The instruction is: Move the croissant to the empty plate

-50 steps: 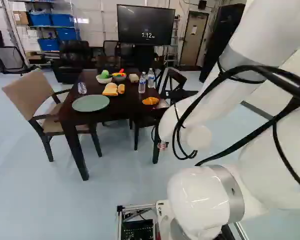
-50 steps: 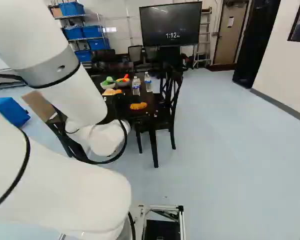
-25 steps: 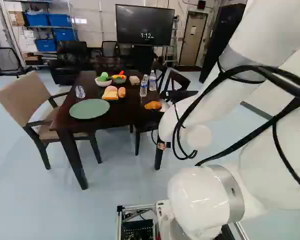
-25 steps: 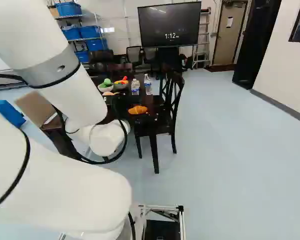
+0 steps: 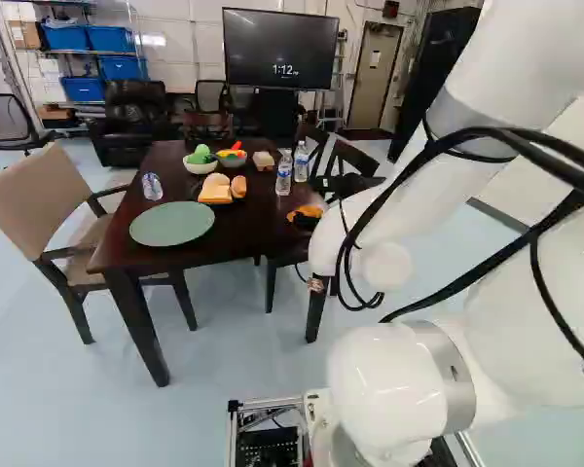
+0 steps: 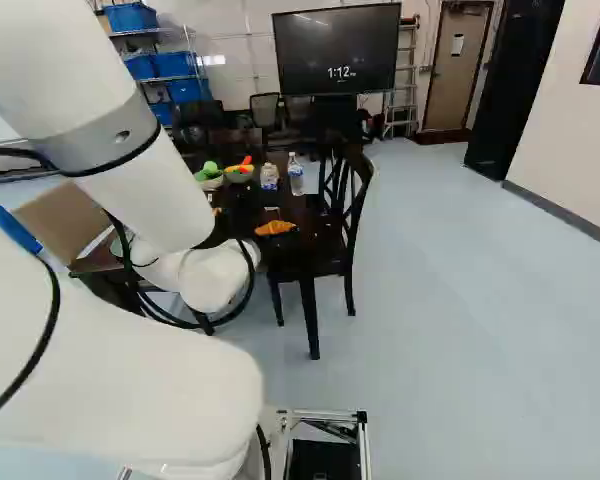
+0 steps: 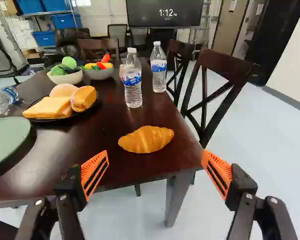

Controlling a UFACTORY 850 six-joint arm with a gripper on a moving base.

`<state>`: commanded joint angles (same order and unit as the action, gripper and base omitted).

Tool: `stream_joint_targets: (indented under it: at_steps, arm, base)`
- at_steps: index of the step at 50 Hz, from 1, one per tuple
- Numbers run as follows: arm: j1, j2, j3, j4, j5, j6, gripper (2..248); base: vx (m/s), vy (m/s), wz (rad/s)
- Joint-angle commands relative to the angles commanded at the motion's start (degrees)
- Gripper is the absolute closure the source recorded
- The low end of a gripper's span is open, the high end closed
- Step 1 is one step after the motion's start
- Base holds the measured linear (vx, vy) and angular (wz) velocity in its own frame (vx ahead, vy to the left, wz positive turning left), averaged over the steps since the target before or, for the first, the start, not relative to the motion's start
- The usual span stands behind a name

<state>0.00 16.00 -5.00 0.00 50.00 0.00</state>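
Near the middle of the left base view, part of the gripper (image 5: 305, 221) shows dark in front of the croissant at the table's right edge. In the wrist view the gripper (image 7: 154, 155) stands wide open, nothing gripped. The golden croissant (image 7: 146, 139) lies on the dark table ahead of the fingers, between their lines and near the table corner. A bare pale green plate (image 5: 172, 224) rests on the table's left part; in the wrist view its edge is cut off, beyond the left finger's side.
Two water bottles (image 7: 133, 80) stand behind the croissant; another bottle (image 5: 152, 187) is by the green plate. A black plate holds bread (image 7: 51, 107). Two bowls (image 7: 65, 77) hold toy vegetables. Chairs (image 7: 217, 87) flank the dark table (image 5: 243, 238).
The base has moved closer to the table, which looks larger and nearer in both base views. The arm keeps its pose against its lowest joint; the gripper has come nearer the croissant.
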Motion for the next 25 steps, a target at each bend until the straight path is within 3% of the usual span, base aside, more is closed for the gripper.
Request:
stream_joint_targets:
  at_steps: [25]
  arm:
    - [0.0, 0.0, 0.0, 0.0, 0.0, 0.0, 3]
  base:
    - [0.001, 0.0, 0.0]
